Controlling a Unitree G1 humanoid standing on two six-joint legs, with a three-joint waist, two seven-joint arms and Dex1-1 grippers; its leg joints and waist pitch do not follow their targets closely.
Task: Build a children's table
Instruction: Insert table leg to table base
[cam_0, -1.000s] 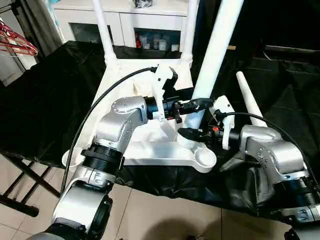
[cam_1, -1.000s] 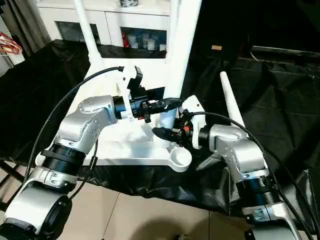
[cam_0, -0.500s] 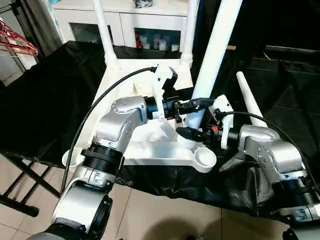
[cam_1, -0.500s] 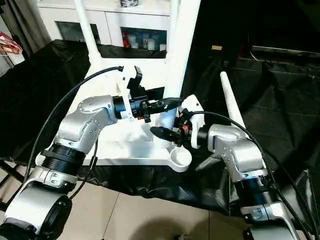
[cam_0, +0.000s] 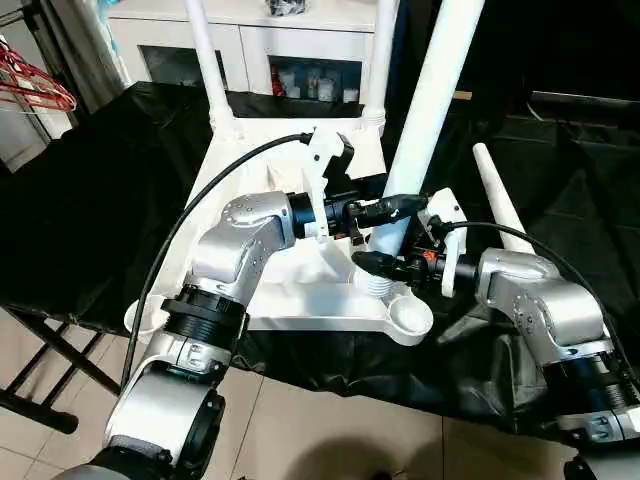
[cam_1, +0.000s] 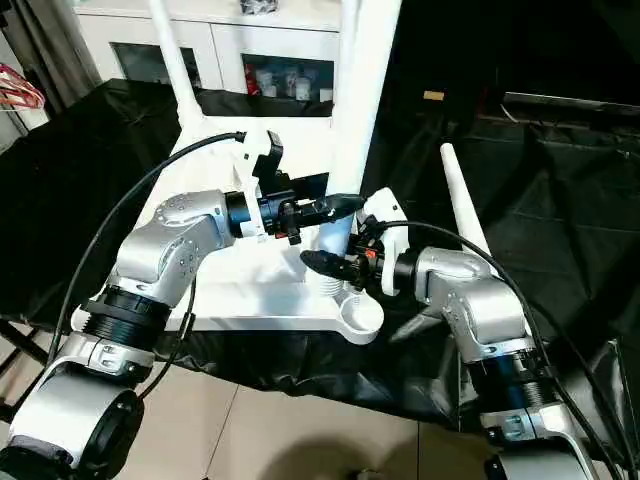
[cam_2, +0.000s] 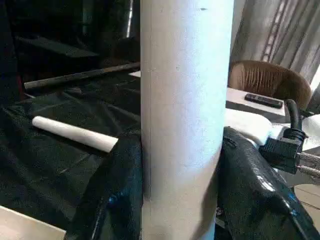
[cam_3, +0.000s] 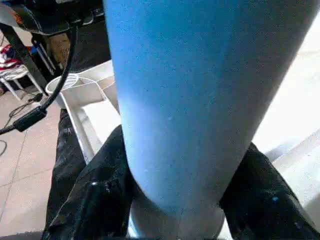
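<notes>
- You are seating a third leg (cam_0: 425, 120) into the inverted table top (cam_0: 300, 270), which is lying ribbed side up on the black-draped bench (cam_0: 90, 200); the leg is standing near the top's near right corner, leaning a little toward the bench's right edge.
- Your left gripper (cam_0: 385, 210) is clamping the leg partway up, with a black finger (cam_2: 112, 195) pressing on each side of the tube.
- Your right gripper (cam_0: 378, 264) is closing around the same leg lower down, just above its ribbed socket; both fingers are looking snug against it in the right wrist view.
- The leg's foot is already standing in the socket, but you are probably not yet home. Judge the alignment before pushing.
- Keep straightening the leg so it is matching the two legs (cam_0: 210, 70) already standing at the far corners, then press down along its axis.
- The fourth leg (cam_0: 500, 205) is lying on the cloth beside the top's right edge; avoid sweeping it with your right forearm.
</notes>
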